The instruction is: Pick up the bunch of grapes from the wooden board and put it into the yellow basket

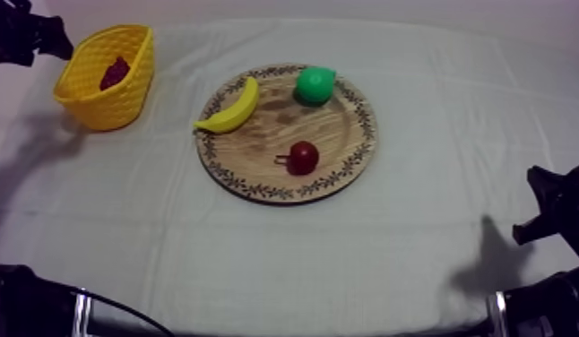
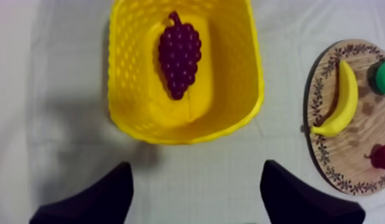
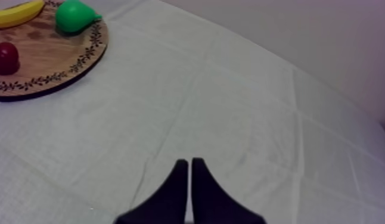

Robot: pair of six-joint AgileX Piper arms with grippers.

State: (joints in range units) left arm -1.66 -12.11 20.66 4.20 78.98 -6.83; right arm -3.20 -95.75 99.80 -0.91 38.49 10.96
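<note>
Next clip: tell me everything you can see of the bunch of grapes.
The bunch of grapes is dark purple, a tapering cluster of small round berries with a short stem at its wide end. It looks like plastic and is whole. It lies flat on the floor of the yellow basket, roughly in the middle, stem end pointing away from my left gripper. Only the basket touches it; that gripper hangs open just outside the basket.

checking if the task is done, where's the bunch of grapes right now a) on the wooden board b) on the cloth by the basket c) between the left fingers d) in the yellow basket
d: the bunch of grapes lies inside the yellow basket, while the left fingers stand apart with nothing between them
</note>
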